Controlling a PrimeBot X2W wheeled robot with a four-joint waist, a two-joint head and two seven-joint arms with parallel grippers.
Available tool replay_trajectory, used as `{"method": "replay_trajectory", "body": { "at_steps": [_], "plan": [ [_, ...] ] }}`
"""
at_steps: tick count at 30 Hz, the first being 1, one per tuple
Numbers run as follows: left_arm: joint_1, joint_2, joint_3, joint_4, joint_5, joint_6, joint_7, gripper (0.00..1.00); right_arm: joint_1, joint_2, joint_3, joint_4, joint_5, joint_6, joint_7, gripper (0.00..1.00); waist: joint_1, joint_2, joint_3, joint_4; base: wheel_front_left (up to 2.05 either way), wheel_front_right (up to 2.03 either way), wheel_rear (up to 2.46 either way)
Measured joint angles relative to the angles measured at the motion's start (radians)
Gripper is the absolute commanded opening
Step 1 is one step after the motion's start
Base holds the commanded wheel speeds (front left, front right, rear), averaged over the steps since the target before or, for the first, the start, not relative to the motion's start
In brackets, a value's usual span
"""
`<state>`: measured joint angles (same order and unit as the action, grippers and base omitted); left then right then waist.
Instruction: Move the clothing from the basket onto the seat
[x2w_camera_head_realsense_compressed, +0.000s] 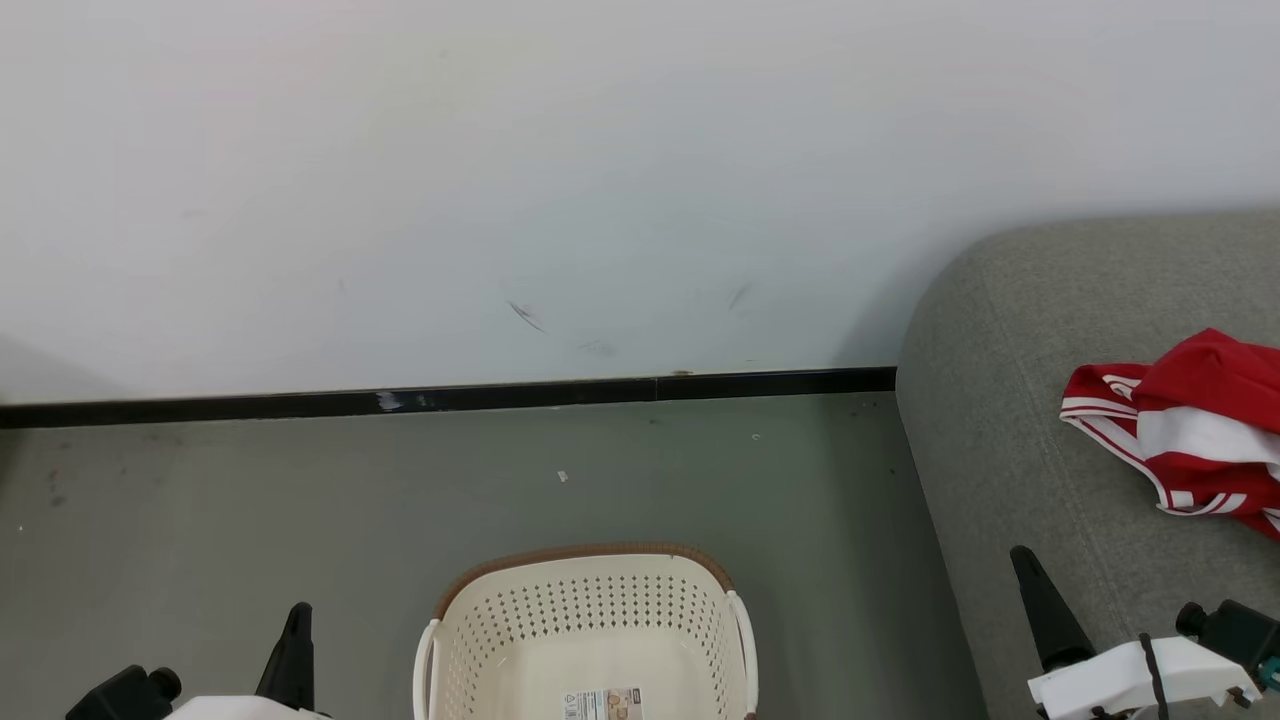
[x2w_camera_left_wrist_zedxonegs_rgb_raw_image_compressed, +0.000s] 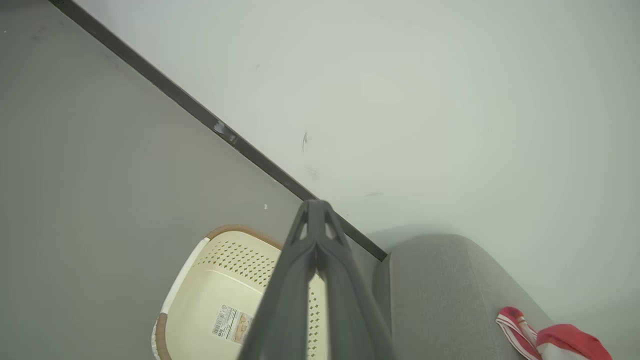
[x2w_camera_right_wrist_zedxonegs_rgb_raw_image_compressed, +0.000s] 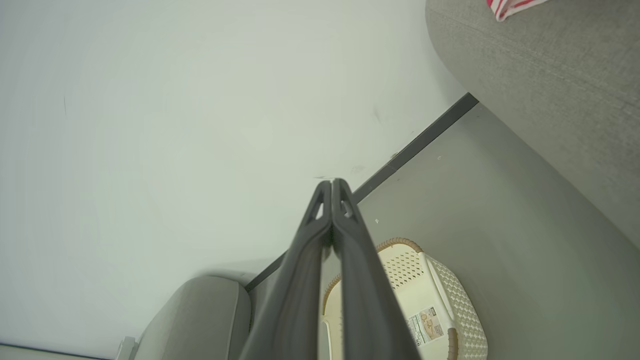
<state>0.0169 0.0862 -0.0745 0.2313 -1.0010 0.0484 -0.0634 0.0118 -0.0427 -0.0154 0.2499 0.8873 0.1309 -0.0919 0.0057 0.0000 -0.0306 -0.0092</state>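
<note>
Two grippers sit low in the head view, both clenched on nothing. The left gripper (x2w_camera_head_realsense_compressed: 299, 612) is at 7 o'clock, its dark fingers pressed into one point above the floor (x2w_camera_head_realsense_compressed: 250, 500). The right gripper (x2w_camera_head_realsense_compressed: 1018, 553) is at 4 o'clock, over the front edge of the seat (x2w_camera_head_realsense_compressed: 1000, 400), its tips likewise together. Each wrist view confirms this: the left gripper (x2w_camera_left_wrist_zedxonegs_rgb_raw_image_compressed: 315, 205) and the right gripper (x2w_camera_right_wrist_zedxonegs_rgb_raw_image_compressed: 332, 184) show their fingers meeting along their length, with no cloth between them.

The basket (x2w_camera_head_realsense_compressed: 590, 552) stands on the floor at 6 o'clock, between the two arms, its brown rim towards the wall (x2w_camera_head_realsense_compressed: 500, 150). Its perforated sides and pale bottom lie open to view, with the label (x2w_camera_head_realsense_compressed: 602, 703) flat on the bottom. From the left wrist the basket (x2w_camera_left_wrist_zedxonegs_rgb_raw_image_compressed: 200, 295) sits at 7 o'clock, just beside the seat (x2w_camera_left_wrist_zedxonegs_rgb_raw_image_compressed: 440, 290).

The clothing (x2w_camera_head_realsense_compressed: 1200, 430) lies crumpled on the seat at 3 o'clock, red with white bands and thin stripes, well apart from the basket and from both grippers. A black skirting strip (x2w_camera_head_realsense_compressed: 500, 395) runs where wall meets floor.
</note>
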Motion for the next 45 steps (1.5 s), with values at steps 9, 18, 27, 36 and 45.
{"method": "replay_trajectory", "body": {
  "at_steps": [9, 18, 27, 36, 45],
  "plan": [
    [-0.012, -0.012, 0.028, 0.0, -0.103, -0.019, 0.028, 0.0, -0.007, -0.001, -0.012, 0.009, 0.131, 0.0, 0.032, 0.0, -0.0036, 0.0, 0.007, 0.002, 0.0, 0.0, 0.0],
    [-0.03, -0.02, 0.058, 0.0, -0.221, -0.049, 0.064, 0.0, -0.024, -0.002, -0.033, 0.012, 0.276, 0.0, 0.068, 0.0, -0.0048, 0.0, 0.014, 0.003, 0.0, 0.0, 0.0],
    [-0.035, -0.027, 0.085, 0.0, -0.327, -0.07, 0.091, 0.0, -0.043, -0.005, -0.044, 0.016, 0.405, 0.0, 0.097, 0.0, -0.0051, 0.0, 0.019, 0.005, 0.0, 0.0, 0.0],
    [-0.052, -0.036, 0.111, 0.0, -0.418, -0.089, 0.124, 0.0, -0.059, -0.008, -0.062, 0.019, 0.52, 0.0, 0.12, 0.0, -0.0051, 0.0, 0.023, 0.006, 0.0, 0.0, 0.0],
    [-0.062, -0.046, 0.137, 0.0, -0.525, -0.114, 0.152, 0.0, -0.068, -0.012, -0.073, 0.021, 0.649, 0.0, 0.153, 0.0, -0.0052, 0.0, 0.027, 0.008, 0.0, 0.0, 0.0]
  ]
}}
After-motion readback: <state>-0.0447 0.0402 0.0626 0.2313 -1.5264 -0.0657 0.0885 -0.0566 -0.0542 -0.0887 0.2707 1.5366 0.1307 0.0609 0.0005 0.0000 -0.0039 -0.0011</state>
